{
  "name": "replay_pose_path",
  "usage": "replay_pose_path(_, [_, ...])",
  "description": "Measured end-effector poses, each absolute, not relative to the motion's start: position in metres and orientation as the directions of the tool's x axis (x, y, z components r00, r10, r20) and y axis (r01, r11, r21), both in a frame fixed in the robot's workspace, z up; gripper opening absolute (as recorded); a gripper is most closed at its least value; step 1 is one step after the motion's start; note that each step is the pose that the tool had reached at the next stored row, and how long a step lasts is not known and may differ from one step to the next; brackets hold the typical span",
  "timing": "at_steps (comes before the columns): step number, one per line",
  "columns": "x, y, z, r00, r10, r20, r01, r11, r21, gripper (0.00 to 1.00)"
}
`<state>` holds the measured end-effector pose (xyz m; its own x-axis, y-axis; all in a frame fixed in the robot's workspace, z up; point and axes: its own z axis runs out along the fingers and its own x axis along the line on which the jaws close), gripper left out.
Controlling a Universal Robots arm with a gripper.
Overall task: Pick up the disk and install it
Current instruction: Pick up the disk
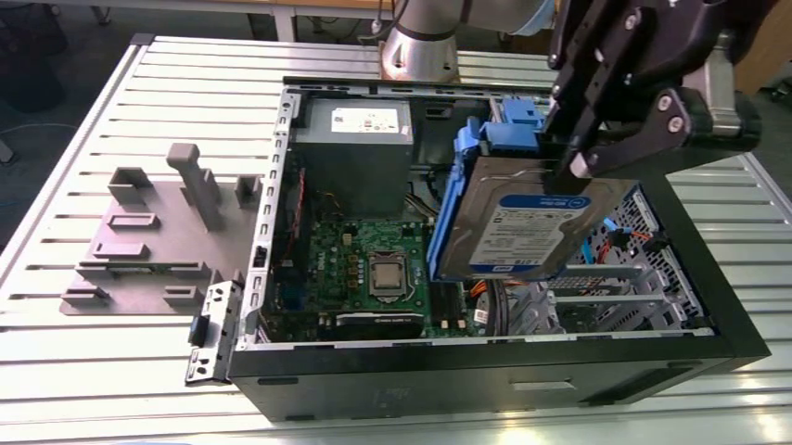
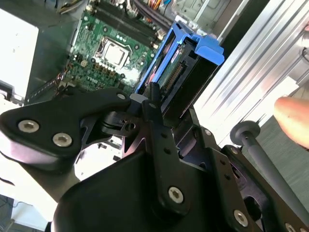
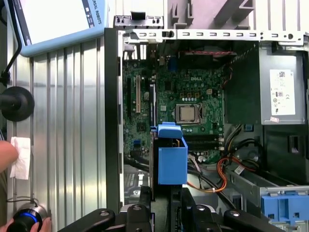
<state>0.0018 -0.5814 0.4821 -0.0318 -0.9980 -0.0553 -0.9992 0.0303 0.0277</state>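
Note:
The disk point(image 1: 520, 227), a silver-grey drive with a white-and-blue label in a blue carrier bracket, hangs tilted above the open computer case point(image 1: 495, 357). My gripper point(image 1: 577, 170) is shut on its upper edge. In the second wrist view the disk point(image 2: 188, 63) stands edge-on past the black fingers point(image 2: 153, 104), over the motherboard. In the first wrist view the disk's blue bracket point(image 3: 171, 157) juts out from the gripper point(image 3: 164, 205) above the case's inside.
A grey slotted holder stand point(image 1: 148, 241) lies on the slatted table at the exterior view's left. The case holds a motherboard point(image 1: 371, 269), a power supply point(image 1: 356, 139), a metal drive cage point(image 1: 606, 287) and a blue-handled carrier point(image 3: 285, 205). A person's hand point(image 2: 294, 121) is near.

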Motion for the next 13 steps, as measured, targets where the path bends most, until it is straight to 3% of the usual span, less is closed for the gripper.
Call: replay_pose_path(13, [0.045, -0.581, 0.482, -0.032, -0.998, -0.055, -0.999, 0.030, 0.028, 0.35])
